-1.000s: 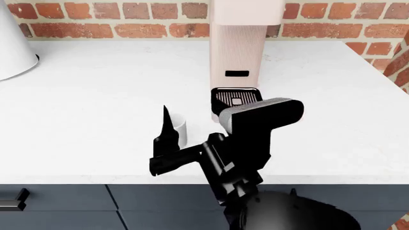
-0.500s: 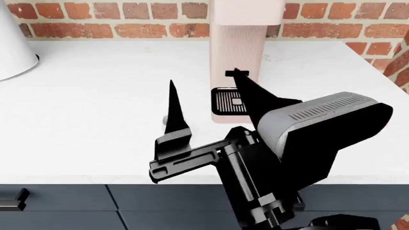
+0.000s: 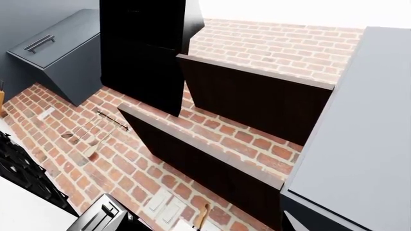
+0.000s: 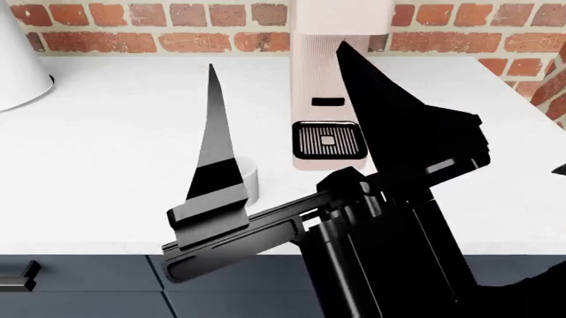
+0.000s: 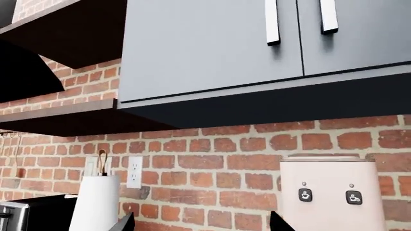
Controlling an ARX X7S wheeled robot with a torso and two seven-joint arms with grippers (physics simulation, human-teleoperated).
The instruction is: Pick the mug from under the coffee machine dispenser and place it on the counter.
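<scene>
The small white mug [image 4: 248, 177] stands on the white counter [image 4: 124, 132], left of the pink coffee machine [image 4: 329, 69], and is partly hidden behind one finger. The machine's black drip tray [image 4: 329, 140] is empty. My right gripper [image 4: 276, 56] is open and empty, raised above the counter's front with its fingers spread wide and pointing up. The left finger [image 4: 215, 152] rises in front of the mug without touching it. In the right wrist view the gripper [image 5: 201, 219] faces the brick wall and upper cabinets, with the machine's top [image 5: 327, 192] at the lower right. My left gripper does not show in the head view; its wrist view looks up at shelves.
A large white cone-shaped object [image 4: 18, 59] stands at the counter's far left. Dark drawers [image 4: 89, 285] with a black handle [image 4: 20, 275] lie below the front edge. A brick wall [image 4: 159, 30] backs the counter. Grey upper cabinets [image 5: 257, 38] hang above the machine.
My right gripper has risen towards the head camera, its open fingers now higher and further apart. The mug stays on the counter, left of the drip tray.
</scene>
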